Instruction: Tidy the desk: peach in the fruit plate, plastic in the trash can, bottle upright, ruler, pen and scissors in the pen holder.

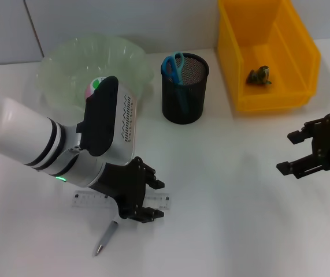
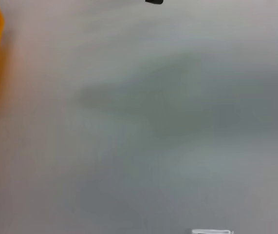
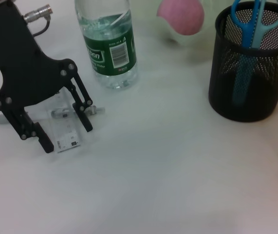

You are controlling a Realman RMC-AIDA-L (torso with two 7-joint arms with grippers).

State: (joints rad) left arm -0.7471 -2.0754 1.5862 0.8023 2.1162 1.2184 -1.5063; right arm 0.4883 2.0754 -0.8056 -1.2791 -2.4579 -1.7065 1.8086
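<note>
1. The left gripper [image 1: 144, 196] is hovering low over the clear ruler [image 1: 89, 200], fingers spread and straddling it; nothing is pinched. The ruler is lying flat, well forward-left of the mesh pen holder [image 1: 185, 89].
2. The pen [image 1: 106, 237] is lying crossed with the ruler, near enough to snag.
3. Judgement: the fingers should be closing across the ruler's narrow width, clear of the pen.
4. The scissors [image 1: 173, 66] are already standing in the holder.
5. The right gripper [image 1: 309, 151] is idling, spread and empty, right of the holder.
</note>
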